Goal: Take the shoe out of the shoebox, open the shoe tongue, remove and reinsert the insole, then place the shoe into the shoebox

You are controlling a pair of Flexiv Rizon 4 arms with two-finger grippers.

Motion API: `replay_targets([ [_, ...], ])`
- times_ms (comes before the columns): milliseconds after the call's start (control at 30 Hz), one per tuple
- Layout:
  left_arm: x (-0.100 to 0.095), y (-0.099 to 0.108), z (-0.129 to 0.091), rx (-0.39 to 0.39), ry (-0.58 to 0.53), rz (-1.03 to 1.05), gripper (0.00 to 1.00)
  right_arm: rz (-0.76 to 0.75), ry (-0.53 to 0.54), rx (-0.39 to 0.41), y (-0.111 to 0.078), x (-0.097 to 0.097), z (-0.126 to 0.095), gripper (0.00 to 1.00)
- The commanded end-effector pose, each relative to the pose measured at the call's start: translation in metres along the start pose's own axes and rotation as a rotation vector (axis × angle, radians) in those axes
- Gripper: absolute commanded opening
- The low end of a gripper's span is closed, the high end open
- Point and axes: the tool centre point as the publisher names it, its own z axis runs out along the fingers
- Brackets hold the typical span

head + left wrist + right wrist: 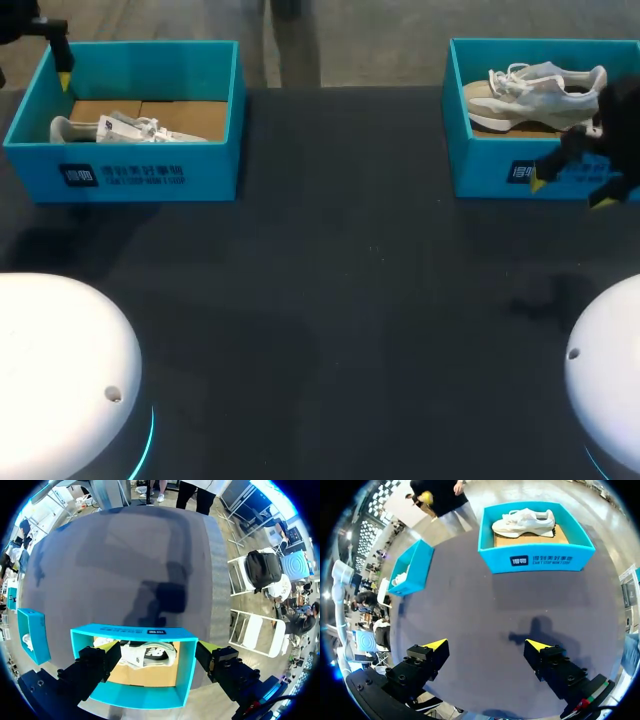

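**Q:** Starting at the left, what is shown?

**A:** The left gripper (pixel 159 652), fingers spread wide and holding nothing. It hangs over the left box (pixel 140 160), near that box's far left corner in the head view. The left shoe (pixel 110 128) lies inside, seemingly on its side.

**Q:** And at the right?

**A:** The right box (pixel 480 165) holds the right shoe (pixel 535 90), sole down. The right gripper (pixel 486 645) hovers over bare table (pixel 485 605) on the near side of that box, its fingers just as wide and empty.

**Q:** How far along is the task?

**A:** By judgement, no step shows as done. Each shoe rests in its box and neither is gripped. Lifting out, opening the tongue, pulling and refitting the insole, and the return all appear to remain (which shoe is meant, the views do not settle).

**Q:** What cannot be read?

**A:** No insole shows, and the tongues are lost under the laces. In the head view the front wall hides the left shoe's lower part, the right arm covers part of the right box's front wall, and the left arm is cut off at the edge.
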Motion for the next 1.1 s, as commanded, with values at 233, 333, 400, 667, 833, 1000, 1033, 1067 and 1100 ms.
replay_targets([
  [233,0.000,-0.001,-0.001,-0.001,0.002,0.000,1.00,0.001,-0.005,0.005,0.002,0.001,0.002,1.00],
  [333,0.000,-0.001,-0.001,-0.001,0.002,0.000,1.00,-0.004,-0.014,0.004,0.004,0.000,0.002,1.00],
  [400,0.000,-0.001,-0.001,-0.001,0.002,0.000,1.00,0.024,-0.067,-0.021,0.014,-0.009,0.000,1.00],
  [667,0.000,-0.001,-0.001,-0.001,0.002,0.000,1.00,0.038,-0.178,-0.044,0.056,-0.032,-0.007,1.00],
  [833,0.000,-0.001,-0.001,-0.001,0.002,0.000,1.00,0.047,-0.219,-0.063,0.095,-0.050,-0.008,1.00],
  [1000,0.000,-0.001,-0.001,-0.001,0.002,0.000,1.00,0.053,-0.253,-0.072,0.128,-0.065,-0.003,1.00],
  [1033,0.000,-0.001,-0.001,-0.001,0.002,0.000,1.00,0.052,-0.268,-0.060,0.134,-0.067,0.000,1.00],
  [1067,0.000,-0.001,-0.001,-0.001,0.002,0.000,1.00,0.051,-0.266,-0.060,0.139,-0.069,0.003,1.00],
  [1100,0.000,-0.001,-0.001,-0.001,0.002,0.000,1.00,0.055,-0.274,-0.058,0.145,-0.071,0.006,1.00],
])
